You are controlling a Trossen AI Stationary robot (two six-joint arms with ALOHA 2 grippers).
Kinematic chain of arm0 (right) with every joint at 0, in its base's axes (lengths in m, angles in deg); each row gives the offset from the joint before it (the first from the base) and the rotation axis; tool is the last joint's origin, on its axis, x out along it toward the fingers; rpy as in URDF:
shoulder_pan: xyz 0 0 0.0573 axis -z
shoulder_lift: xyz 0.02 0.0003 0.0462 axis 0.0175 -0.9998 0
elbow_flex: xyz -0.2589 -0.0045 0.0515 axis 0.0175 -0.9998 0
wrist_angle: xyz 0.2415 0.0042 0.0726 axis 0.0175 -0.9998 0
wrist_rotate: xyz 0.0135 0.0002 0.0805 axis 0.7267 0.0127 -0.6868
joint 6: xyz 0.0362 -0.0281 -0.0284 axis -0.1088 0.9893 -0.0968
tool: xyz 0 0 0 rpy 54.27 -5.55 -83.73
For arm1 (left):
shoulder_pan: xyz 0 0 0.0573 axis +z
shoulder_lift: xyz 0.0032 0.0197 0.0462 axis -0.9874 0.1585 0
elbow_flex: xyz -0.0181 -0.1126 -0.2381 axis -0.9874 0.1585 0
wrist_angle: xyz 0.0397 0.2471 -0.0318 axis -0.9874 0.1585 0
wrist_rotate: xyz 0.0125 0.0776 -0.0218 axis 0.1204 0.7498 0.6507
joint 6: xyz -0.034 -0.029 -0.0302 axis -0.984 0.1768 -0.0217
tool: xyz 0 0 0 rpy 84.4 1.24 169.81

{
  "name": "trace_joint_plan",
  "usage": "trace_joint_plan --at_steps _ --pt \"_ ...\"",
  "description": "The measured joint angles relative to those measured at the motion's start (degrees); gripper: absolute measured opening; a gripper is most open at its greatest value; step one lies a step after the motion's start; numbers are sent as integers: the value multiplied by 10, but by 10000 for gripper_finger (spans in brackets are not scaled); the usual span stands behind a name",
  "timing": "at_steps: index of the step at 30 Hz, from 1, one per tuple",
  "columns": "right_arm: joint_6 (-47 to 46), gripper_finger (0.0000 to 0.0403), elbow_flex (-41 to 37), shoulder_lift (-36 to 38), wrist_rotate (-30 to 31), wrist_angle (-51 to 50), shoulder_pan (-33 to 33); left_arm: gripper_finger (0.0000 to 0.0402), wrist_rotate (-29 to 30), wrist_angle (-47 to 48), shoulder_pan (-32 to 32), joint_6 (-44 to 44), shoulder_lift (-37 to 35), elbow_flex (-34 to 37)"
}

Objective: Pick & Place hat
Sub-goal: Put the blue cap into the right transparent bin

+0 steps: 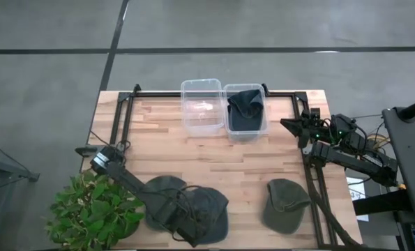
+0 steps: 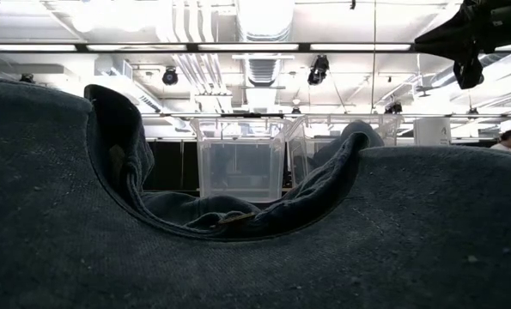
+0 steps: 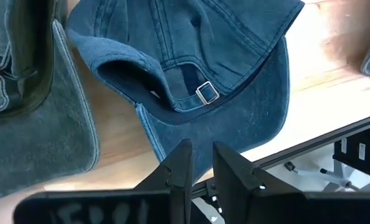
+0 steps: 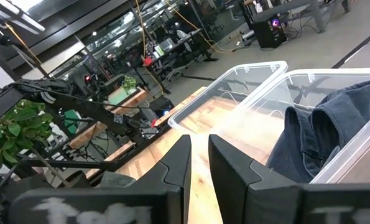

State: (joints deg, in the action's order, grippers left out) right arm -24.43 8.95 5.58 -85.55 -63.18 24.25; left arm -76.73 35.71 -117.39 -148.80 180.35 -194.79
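Left gripper [image 1: 181, 224] is hovering low over the near edge of the table, right above the blue hat [image 1: 207, 209]. In the left wrist view its fingers [image 3: 180, 169] are standing nearly together, a thin gap between them, nothing pinched.

Key relation: the blue hat [image 3: 197, 68] is lying just ahead of the left fingertips, back strap and buckle [image 3: 207, 93] turned toward them, crown running away. Long axis is roughly in line with the gripper's reach, so my read is the brim is the closest grab point and the fingers need spreading first.

Three hats are sitting on the near side: the blue hat, a darker hat [image 1: 160, 192] touching it on the left-arm side, and an olive hat [image 1: 286, 203] well apart toward the right arm. Left arm is clearly nearer the blue one.

Right gripper [image 1: 296, 126] is waiting high by the far right corner, beside the bins; fingers [image 4: 177, 163] are close together and holding nothing.

Two clear bins are standing touching at the far edge: empty bin [image 1: 201, 106], and bin with a hat in it [image 1: 245, 110]. The empty bin is the likely drop, straight across the table from the blue hat.

A potted plant [image 1: 92, 208] is sitting beside the left arm, could get brushed on a swing.
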Motion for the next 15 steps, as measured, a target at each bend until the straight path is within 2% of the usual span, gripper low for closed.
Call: trace_joint_plan --at_steps 15 --pt "-2 52 0 0 0 0 0 56 3 -13 0 60 0 0"
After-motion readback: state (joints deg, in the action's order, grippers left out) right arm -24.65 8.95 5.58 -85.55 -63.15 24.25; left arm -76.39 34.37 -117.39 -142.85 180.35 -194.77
